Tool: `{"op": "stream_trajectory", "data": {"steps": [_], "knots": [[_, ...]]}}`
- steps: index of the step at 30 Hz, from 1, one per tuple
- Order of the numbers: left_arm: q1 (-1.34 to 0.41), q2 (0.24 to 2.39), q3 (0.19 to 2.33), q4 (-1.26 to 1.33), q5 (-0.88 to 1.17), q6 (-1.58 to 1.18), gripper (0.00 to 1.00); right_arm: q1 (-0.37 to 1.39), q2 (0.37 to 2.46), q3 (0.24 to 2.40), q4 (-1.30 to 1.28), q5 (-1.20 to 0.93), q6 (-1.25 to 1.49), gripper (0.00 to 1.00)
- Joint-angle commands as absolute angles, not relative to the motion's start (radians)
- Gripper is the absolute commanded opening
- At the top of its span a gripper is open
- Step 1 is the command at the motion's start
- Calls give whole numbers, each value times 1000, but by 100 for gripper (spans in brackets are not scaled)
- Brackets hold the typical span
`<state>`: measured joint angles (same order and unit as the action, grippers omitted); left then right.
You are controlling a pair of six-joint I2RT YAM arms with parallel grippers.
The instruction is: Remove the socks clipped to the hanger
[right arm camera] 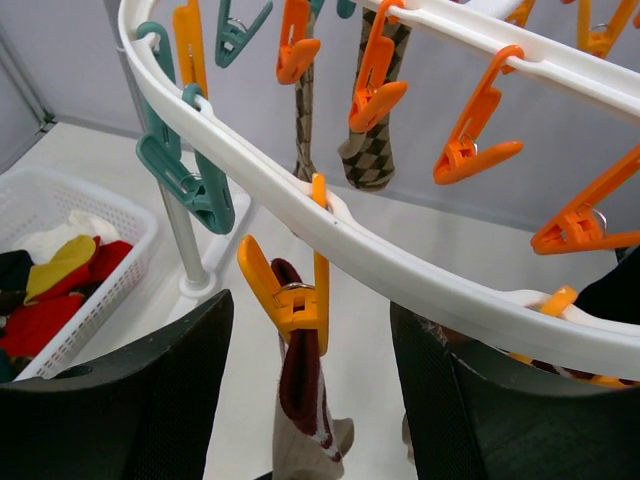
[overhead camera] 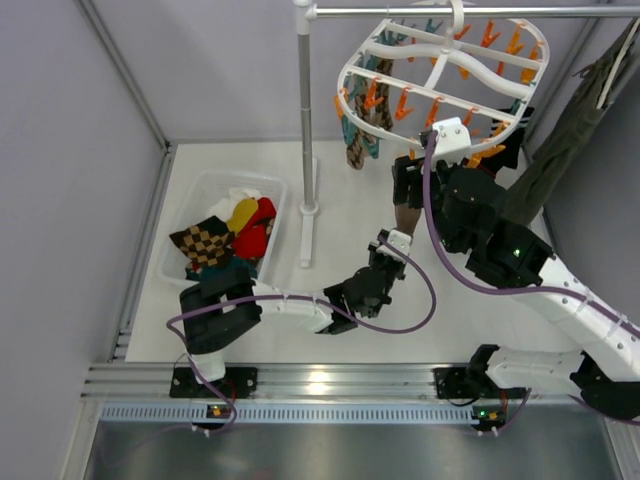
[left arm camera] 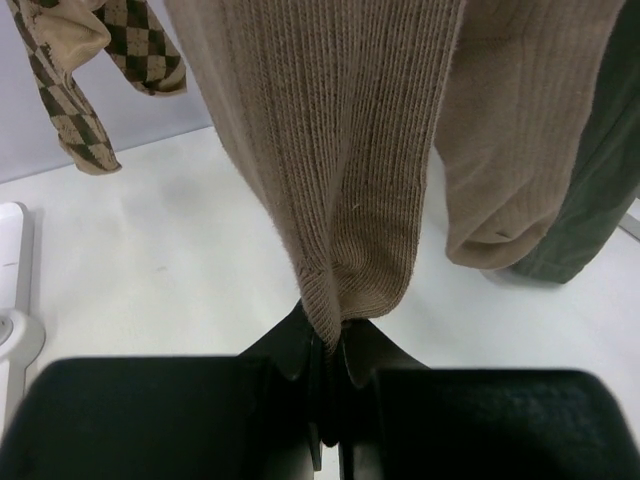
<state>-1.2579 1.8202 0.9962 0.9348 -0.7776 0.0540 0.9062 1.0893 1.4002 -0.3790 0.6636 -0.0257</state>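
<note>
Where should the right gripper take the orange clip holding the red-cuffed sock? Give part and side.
Probably the orange clip, by its two splayed tails above the spring, from the front, where the open right gripper straddles it; the sock hangs underneath.

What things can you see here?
table: one, white, underneath
basket: one, white, on the table's left side
clothes: a pile, red, yellow, white, checked, in the basket
pole: one, grey, beside the basket
rail: one, grey, across the top
hanger: one, white, hooked on the rail
clips: many, orange and teal, along the hanger
diamond socks: two, brown and tan, clipped to the hanger
plain socks: two, tan, hanging side by side
green garment: one, olive, hanging at the right
left gripper: one, black, shut on a plain sock
right gripper: one, black, open around an orange clip
</note>
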Motion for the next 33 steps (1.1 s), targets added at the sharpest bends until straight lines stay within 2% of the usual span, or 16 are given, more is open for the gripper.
{"op": "stream_trajectory", "data": {"steps": [1,5,14,18,20,21,26,29,33], "knots": [[-1259,1770,979,994,-762,44,0,885,1086,1388,-238,621,-32,61],[-1259,1772,973,992,-752,41,0,882,1078,1353,-181,614,-17,59],[-1258,1755,957,994,-741,28,0,877,1072,1304,-94,623,-6,46],[-1258,1752,953,992,-736,20,0,877,1068,1292,-74,615,-8,30],[-1259,1753,950,992,-741,18,0,879,1065,1289,-72,606,-8,27],[-1259,1755,948,992,-741,18,0,877,1060,1287,-72,594,-8,22],[-1259,1761,937,992,-750,9,0,879,1045,1281,-72,581,-6,16],[-1258,1770,920,992,-759,3,0,879,1032,1272,-60,574,-8,0],[-1256,1775,896,992,-773,-40,0,877,1020,1258,-48,565,-8,0]]}}
